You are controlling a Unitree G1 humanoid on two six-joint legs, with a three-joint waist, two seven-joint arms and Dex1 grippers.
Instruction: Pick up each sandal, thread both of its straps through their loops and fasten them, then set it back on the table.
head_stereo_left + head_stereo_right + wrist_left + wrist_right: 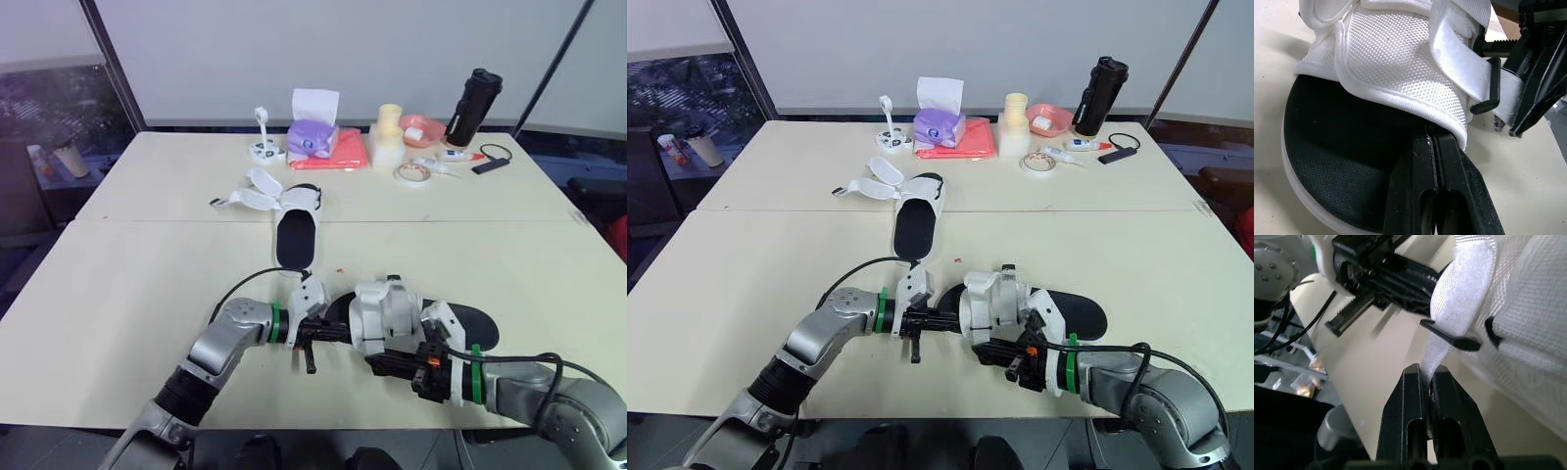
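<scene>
White mesh upper of the near sandal (392,311) has the tips of the left pincer (1432,147) tucked under its edge, fingers clenched. The right pincer (1425,374) is clenched on the free end of a white strap (1462,318), which runs through a black loop (1455,339) just ahead of its tips. This sandal lies between the two pincers, low at the pale surface (127,284); contact cannot be told. A second sandal (297,233) lies well beyond the left pincer, straps open.
</scene>
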